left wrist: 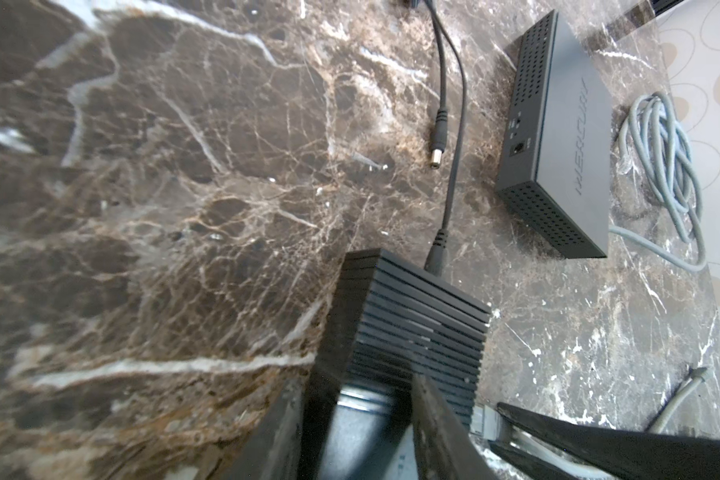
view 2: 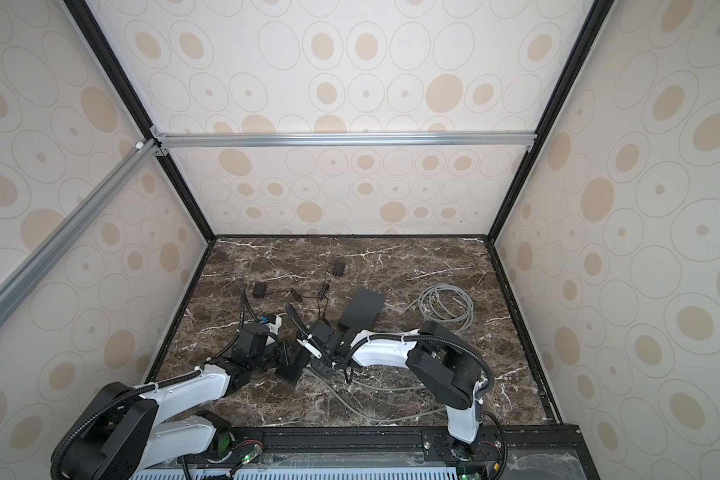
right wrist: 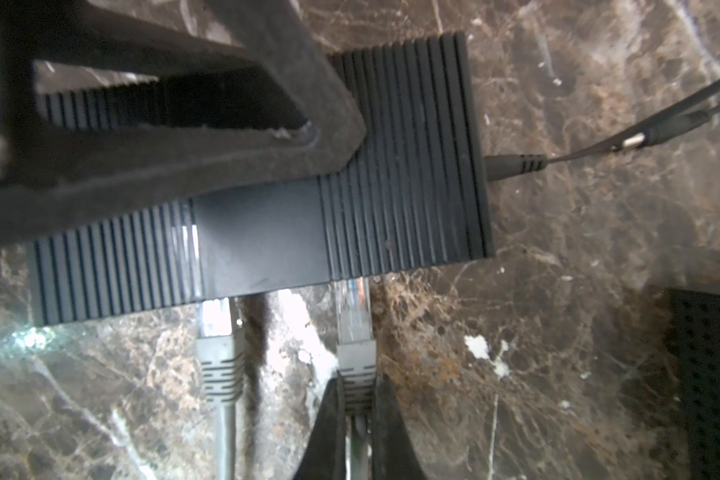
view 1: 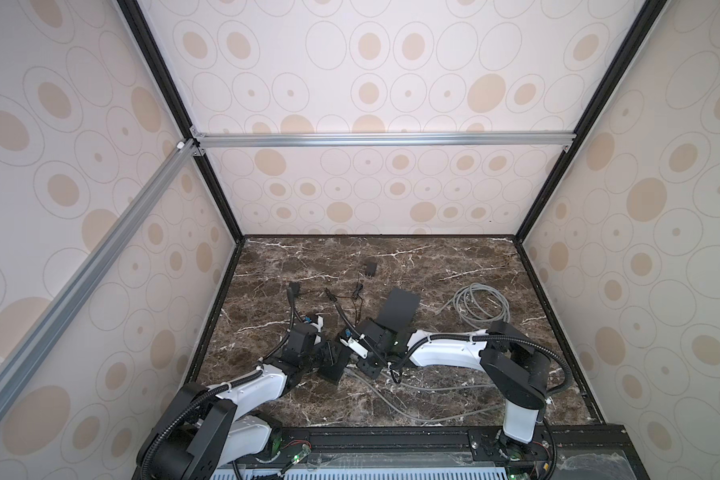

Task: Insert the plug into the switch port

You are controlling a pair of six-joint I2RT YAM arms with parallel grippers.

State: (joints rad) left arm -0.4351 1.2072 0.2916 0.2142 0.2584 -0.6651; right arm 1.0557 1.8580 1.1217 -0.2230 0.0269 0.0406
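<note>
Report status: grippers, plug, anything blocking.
Left gripper shut on switch. Right gripper shut on plug, tip at switch edge. Second plug seated alongside; nothing blocking.

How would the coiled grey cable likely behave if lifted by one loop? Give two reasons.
Probably floppy: the cable lies in loose, uneven loops, so it would sag and uncoil. Likely light for its bulk, being thin.

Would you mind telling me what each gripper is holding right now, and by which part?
Left gripper clamps the ribbed switch across its body; right gripper pinches the grey plug by its boot.
</note>
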